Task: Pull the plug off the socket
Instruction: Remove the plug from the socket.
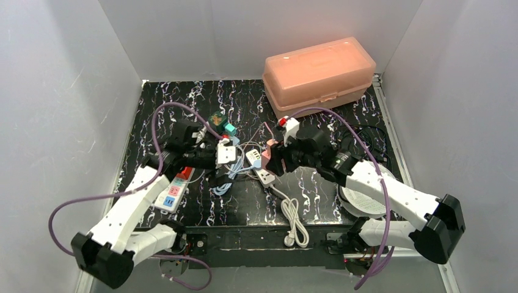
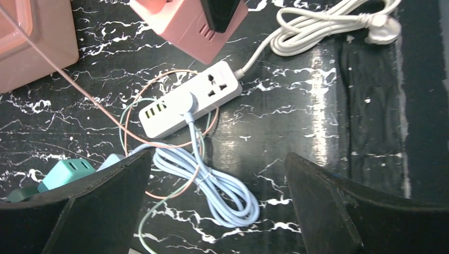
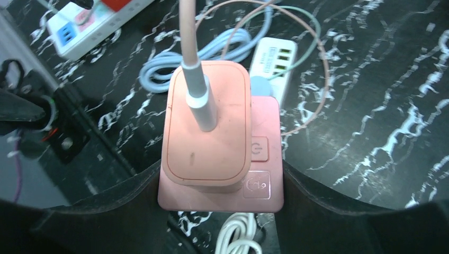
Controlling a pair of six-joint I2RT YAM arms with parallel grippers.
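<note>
Top view: the right gripper (image 1: pixel 276 156) holds the pink socket (image 1: pixel 269 146) just beside the white power strip (image 1: pixel 264 177). The left gripper (image 1: pixel 227 162) sits left of that strip.

Left wrist view: the left gripper (image 2: pixel 218 159) is spread wide with nothing between its fingers, on the near side of the white power strip (image 2: pixel 190 100).

Right wrist view: the right gripper (image 3: pixel 219 180) clamps the pink socket (image 3: pixel 262 153) by its sides. The pink plug (image 3: pixel 206 127) is seated on the socket's face, its long axis running toward the white power strip (image 3: pixel 272 58) and its cable (image 3: pixel 188 32) leaving toward the camera.
</note>
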